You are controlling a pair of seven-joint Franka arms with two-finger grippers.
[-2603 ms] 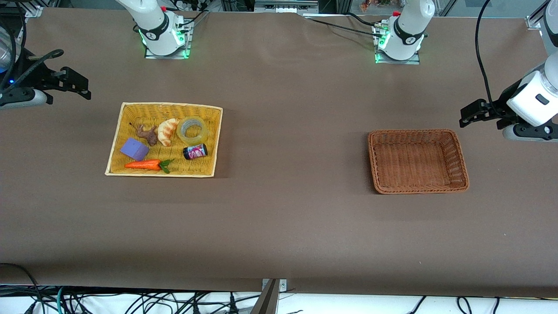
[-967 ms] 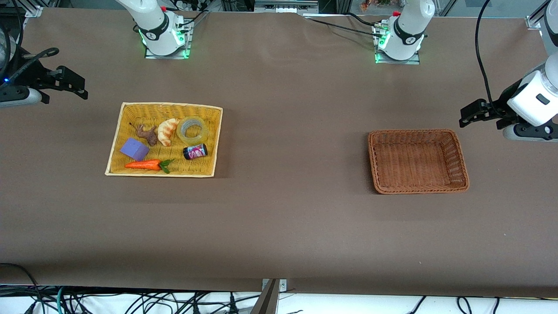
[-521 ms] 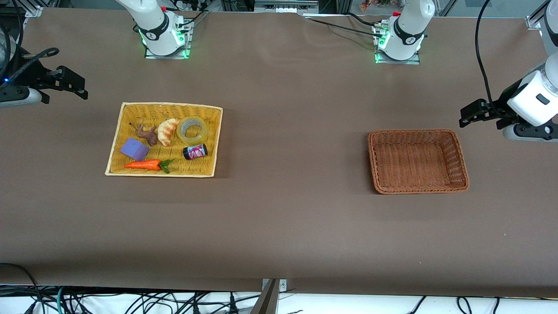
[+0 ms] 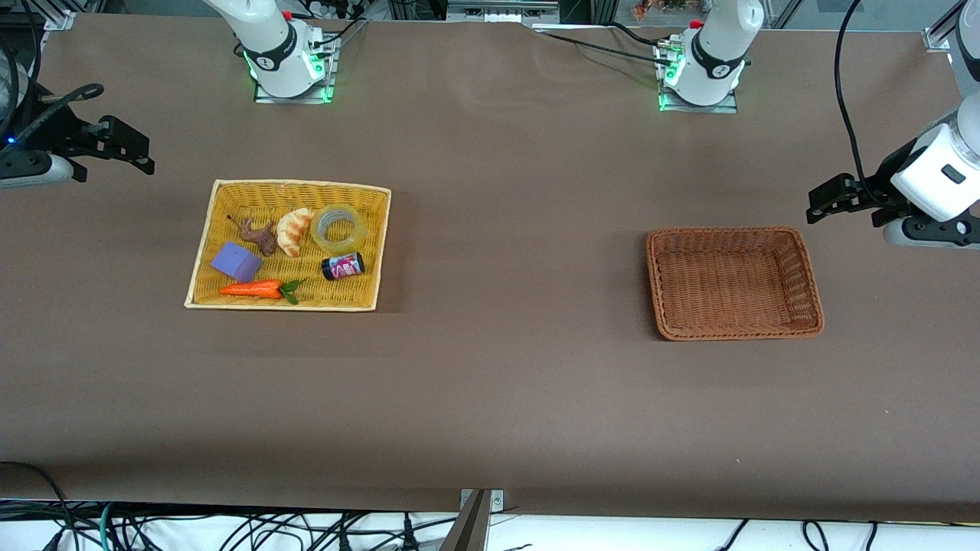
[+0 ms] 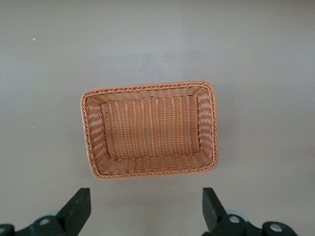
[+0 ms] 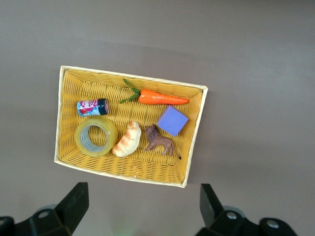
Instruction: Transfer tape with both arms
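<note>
Plainly nothing is held yet: the tape (image 4: 338, 229) lies flat in the yellow basket (image 4: 200, 252), touching the croissant (image 4: 294, 231), the small can (image 4: 342, 266) just beside it. The right gripper (image 4: 134, 149) and left gripper (image 4: 825, 200) hover with fingers spread, the left over table beside the empty brown basket (image 4: 808, 268). A descending finger could snag the croissant. Only the right wrist view shows the tape's greyish core clearly.

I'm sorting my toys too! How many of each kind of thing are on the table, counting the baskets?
Baskets: 2, the yellow basket and the brown basket
Pretend food: 2, the croissant and the carrot
Tape: 1
Can: 1
Purple block: 1
Toy animal: 1
Total: 8
</note>
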